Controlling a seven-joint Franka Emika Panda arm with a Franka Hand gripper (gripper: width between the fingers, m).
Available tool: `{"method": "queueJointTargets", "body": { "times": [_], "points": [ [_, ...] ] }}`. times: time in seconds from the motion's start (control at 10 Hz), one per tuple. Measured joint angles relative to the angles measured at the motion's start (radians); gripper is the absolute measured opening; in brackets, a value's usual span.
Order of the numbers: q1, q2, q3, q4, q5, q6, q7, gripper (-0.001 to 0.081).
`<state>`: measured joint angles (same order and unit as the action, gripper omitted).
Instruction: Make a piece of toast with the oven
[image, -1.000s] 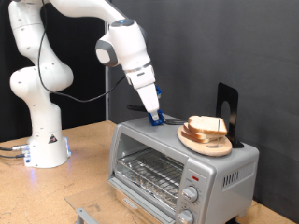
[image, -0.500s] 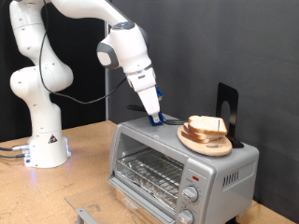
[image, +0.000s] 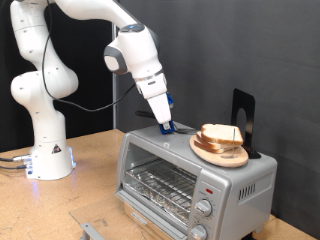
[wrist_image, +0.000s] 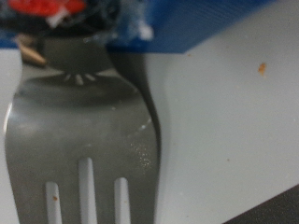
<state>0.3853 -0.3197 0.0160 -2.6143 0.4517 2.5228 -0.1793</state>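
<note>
The silver oven stands on the wooden table at the exterior view's lower right, its wire rack visible through the open front. My gripper points down onto the oven's top near its back left corner, its blue-tipped fingers touching the metal. In the wrist view a slotted metal utensil fills much of the picture, very close, under a blue part. Bread slices lie piled on a round wooden plate on the oven's top, to the right of the gripper. No separate piece of toast shows.
A black upright stand rises behind the plate on the oven's top. The arm's white base sits on the table at the exterior view's left, with cables beside it. The handle of the oven's open door shows at the exterior view's lower edge.
</note>
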Motion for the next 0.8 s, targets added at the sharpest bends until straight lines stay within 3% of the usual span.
{"method": "queueJointTargets", "body": {
  "times": [0.3, 0.6, 0.8],
  "points": [
    [0.009, -0.022, -0.009, 0.009, 0.086, -0.012, -0.043, 0.0463],
    [0.003, -0.104, -0.030, 0.044, 0.102, -0.171, -0.042, 0.0465],
    [0.003, -0.099, -0.028, 0.032, 0.110, -0.130, -0.041, 0.0465]
  ]
}}
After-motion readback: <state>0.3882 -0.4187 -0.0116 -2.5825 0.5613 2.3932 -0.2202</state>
